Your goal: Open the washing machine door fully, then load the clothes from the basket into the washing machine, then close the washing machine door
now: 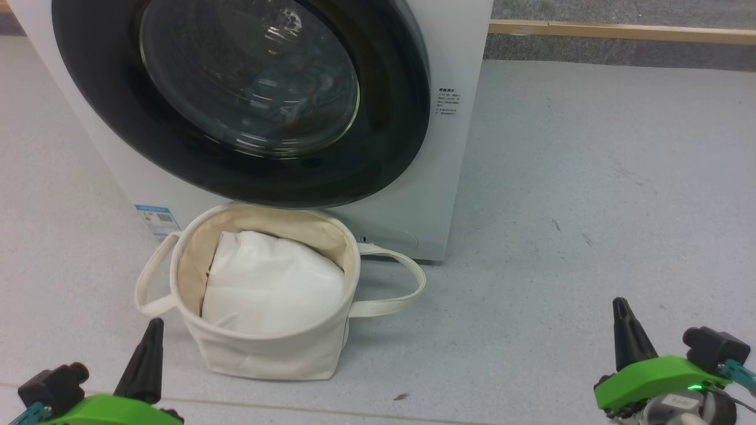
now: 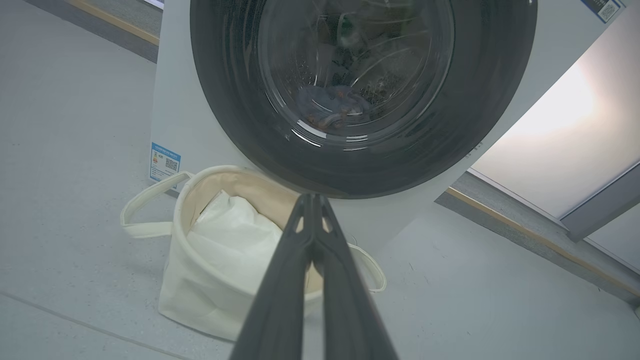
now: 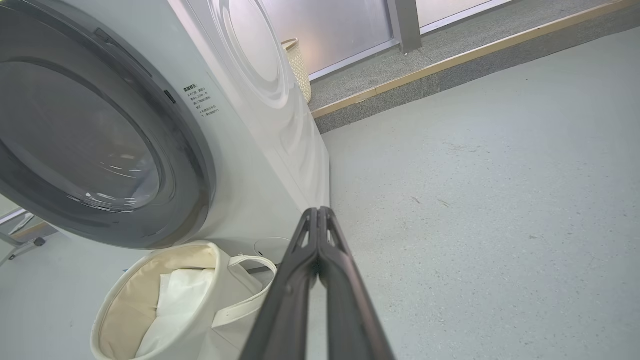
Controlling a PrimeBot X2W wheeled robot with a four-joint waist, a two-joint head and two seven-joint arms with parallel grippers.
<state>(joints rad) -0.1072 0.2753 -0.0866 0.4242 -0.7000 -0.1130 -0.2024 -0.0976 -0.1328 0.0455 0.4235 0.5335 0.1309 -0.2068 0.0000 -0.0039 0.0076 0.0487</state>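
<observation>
Judging the washing machine door latched over the clothes, we should hold left gripper and right gripper, each pressed together, clear of it.

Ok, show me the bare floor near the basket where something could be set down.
Widest free patch: grey floor right of the washing machine and basket, back to the wood-edged step. A narrower strip lies left of the basket's loop handle. Crowded: the basket sits close below the washing machine door, white cloth inside.
</observation>
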